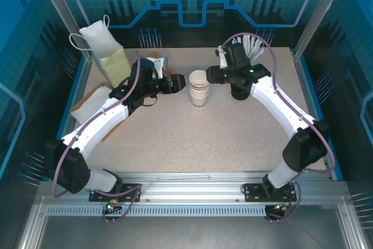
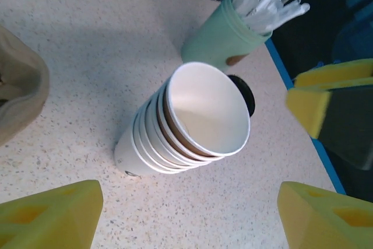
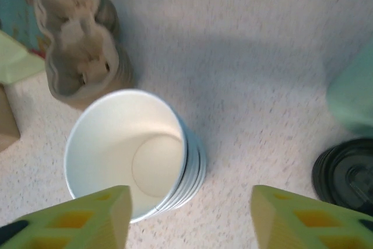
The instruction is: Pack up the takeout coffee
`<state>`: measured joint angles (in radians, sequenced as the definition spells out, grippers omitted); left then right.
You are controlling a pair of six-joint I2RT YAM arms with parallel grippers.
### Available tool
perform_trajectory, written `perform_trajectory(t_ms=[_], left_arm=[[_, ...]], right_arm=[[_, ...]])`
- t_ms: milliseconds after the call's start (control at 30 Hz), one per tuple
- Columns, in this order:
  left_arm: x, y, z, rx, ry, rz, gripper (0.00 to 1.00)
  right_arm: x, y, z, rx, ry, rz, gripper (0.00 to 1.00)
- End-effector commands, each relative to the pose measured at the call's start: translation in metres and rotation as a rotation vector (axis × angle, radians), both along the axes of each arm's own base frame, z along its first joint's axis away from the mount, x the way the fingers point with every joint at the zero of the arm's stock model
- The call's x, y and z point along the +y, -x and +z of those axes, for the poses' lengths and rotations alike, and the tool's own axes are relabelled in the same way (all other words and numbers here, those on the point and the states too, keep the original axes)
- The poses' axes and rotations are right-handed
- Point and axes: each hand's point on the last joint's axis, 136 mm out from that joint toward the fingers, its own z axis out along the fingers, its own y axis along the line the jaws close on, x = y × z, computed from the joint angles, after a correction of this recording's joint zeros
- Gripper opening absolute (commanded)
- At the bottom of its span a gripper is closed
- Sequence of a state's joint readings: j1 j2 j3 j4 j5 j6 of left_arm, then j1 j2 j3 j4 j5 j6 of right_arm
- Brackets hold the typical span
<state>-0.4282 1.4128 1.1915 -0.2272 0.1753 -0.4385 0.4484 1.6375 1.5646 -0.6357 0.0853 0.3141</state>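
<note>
Top view: bright, even overhead light, blue cast off enclosure walls (image 1: pixel 23 39); table (image 1: pixel 175 138) evenly lit, soft shadows under arms (image 1: pixel 99 126).
Left wrist: cup stack (image 2: pixel 186 121) sharp; fingers (image 2: pixel 52 214) of left gripper (image 2: pixel 189 217) blurred at btm edge.
Right wrist: whole pic soft, brown pulp cup carrier smeared, broad grey shadow across far table.
</note>
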Motion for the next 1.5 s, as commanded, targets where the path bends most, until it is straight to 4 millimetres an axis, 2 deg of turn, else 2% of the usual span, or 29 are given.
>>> perform_trajectory(t_ms=[0,233,400,900,1133,1467], left_arm=[[-0.01,0.007,-0.012,0.059,-0.046,-0.054,0.8],[-0.015,0.006,-0.021,0.079,-0.059,-0.058,0.8],[-0.013,0.006,-0.026,0.085,-0.073,-0.047,0.79],[-0.011,0.004,-0.032,0.091,-0.093,-0.035,0.79],[-0.01,0.004,-0.033,0.093,-0.101,-0.036,0.79],[-0.006,0.005,-0.037,0.093,-0.125,-0.031,0.79]], right_arm=[[0.003,0.011,-0.014,0.113,0.036,0.012,0.47],[0.012,-0.007,-0.03,0.146,0.069,0.015,0.33],[0.018,-0.015,-0.034,0.156,0.071,0.025,0.25],[0.03,-0.026,-0.038,0.167,0.067,0.058,0.11],[0.031,-0.026,-0.032,0.157,0.069,0.059,0.07],[0.03,-0.022,-0.009,0.124,0.051,0.061,0.03]])
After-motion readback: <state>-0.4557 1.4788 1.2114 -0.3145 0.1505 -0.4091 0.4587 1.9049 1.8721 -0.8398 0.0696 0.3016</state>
